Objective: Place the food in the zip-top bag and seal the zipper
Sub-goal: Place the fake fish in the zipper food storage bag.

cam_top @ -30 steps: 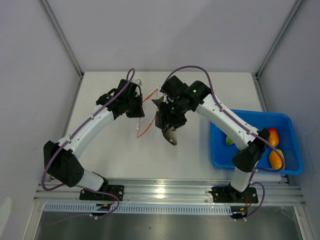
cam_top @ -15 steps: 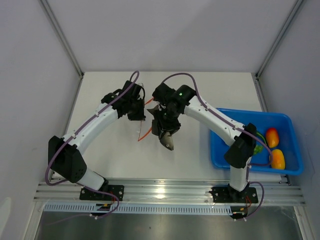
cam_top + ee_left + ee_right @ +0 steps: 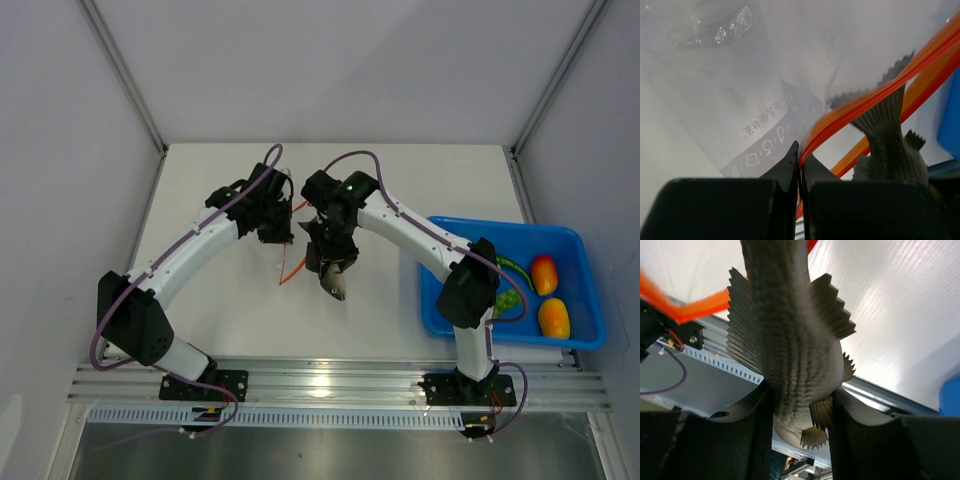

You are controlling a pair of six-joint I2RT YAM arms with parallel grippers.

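Observation:
The zip-top bag [image 3: 735, 85] is clear and hangs from my left gripper [image 3: 801, 157], which is shut on its orange-red zipper [image 3: 866, 101]. From above, that left gripper [image 3: 281, 224] sits mid-table with the zipper [image 3: 291, 266] trailing below it. Right beside it, my right gripper [image 3: 334, 253] is shut on a grey toy fish [image 3: 790, 350], the food, gripped across the body with its head [image 3: 336, 284] toward the near edge. The fish tail [image 3: 888, 131] shows between the two zipper strips at the bag's mouth. In the right wrist view the zipper [image 3: 696, 310] curves past the fish.
A blue tray [image 3: 577, 238] stands at the right, holding two yellow-orange fruits [image 3: 545, 273] [image 3: 552, 318] and two green pieces [image 3: 506, 299]. The right arm's elbow [image 3: 470, 290] hangs over the tray's left side. The aluminium rail runs along the near edge.
The right arm has come down, carrying the fish closer to the bag's mouth. The left gripper has hardly moved, with the zipper still pinched.

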